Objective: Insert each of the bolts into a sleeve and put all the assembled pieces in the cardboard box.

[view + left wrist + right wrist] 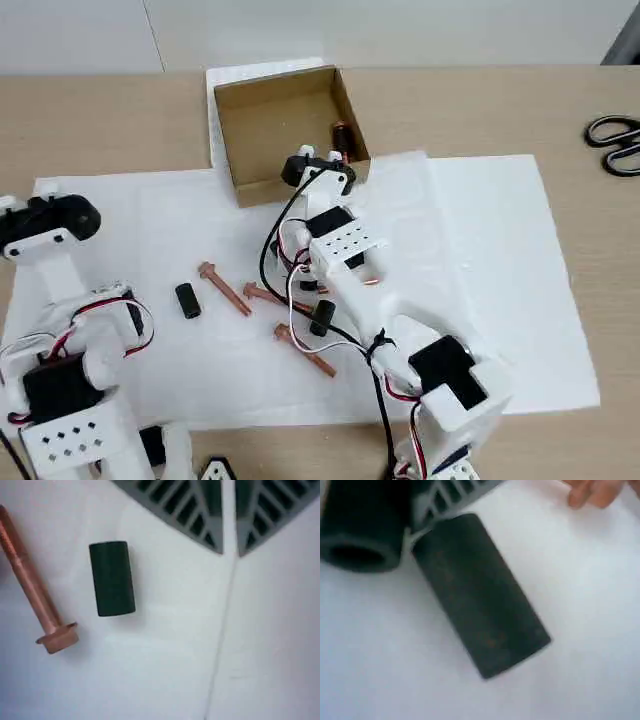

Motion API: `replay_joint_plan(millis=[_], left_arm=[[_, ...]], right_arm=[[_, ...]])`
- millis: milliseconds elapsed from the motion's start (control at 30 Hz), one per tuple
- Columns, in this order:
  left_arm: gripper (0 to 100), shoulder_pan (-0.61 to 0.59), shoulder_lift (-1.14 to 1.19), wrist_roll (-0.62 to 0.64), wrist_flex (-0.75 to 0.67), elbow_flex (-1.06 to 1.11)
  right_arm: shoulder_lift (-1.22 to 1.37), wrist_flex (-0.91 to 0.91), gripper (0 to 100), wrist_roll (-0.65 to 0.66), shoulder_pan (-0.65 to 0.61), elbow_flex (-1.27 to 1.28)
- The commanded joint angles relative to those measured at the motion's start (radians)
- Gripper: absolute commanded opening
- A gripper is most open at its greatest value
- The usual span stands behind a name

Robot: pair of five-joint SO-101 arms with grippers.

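Bolts (222, 288) — three lie loose on the white paper (480, 250), a sleeve (187, 300) at their 9 o'clock. Left hand (229, 550) nearly closed, empty — right hand (420, 525): grip cannot be told.

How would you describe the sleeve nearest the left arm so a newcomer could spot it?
On the white paper by the box, three copper bolts lie scattered. The sleeve is the short black cylinder just left of the leftmost bolt. Unlike the other sleeve, it lies in the open, not tucked against the right arm.
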Motion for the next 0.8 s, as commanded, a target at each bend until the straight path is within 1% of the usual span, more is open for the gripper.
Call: replay_joint_plan(millis=[0, 267, 300, 367, 433, 467, 533, 633, 767], left_arm=[[1, -0.002, 0.002, 0.002, 0.0, -0.042], [1, 0.0, 0.002, 0.002, 0.0, -0.041], [1, 0.0, 0.002, 0.002, 0.0, -0.041], [1, 0.0, 0.002, 0.002, 0.0, -0.041], [1, 0.0, 0.002, 0.002, 0.0, -0.041], [1, 0.0, 0.002, 0.002, 0.0, -0.041], [1, 0.0, 0.002, 0.002, 0.0, -0.041], [1, 0.0, 0.002, 0.002, 0.0, -0.041], [1, 0.0, 0.002, 0.002, 0.0, -0.042]], right_arm=[[0.013, -0.021, 19.7, 0.008, 0.005, -0.009], [0.053, -0.035, 19.6, 0.009, -0.001, -0.011], [0.053, -0.035, 18.3, 0.009, -0.001, -0.011], [0.051, -0.035, 11.0, 0.011, -0.002, -0.011], [0.05, -0.035, 1.0, 0.012, 0.004, -0.011], [0.05, -0.035, 0.3, 0.012, 0.004, -0.011], [0.05, -0.025, 2.7, 0.012, 0.002, -0.011], [0.05, -0.025, 0.2, 0.011, 0.001, -0.011], [0.042, -0.025, 0.6, 0.012, 0.005, -0.012]])
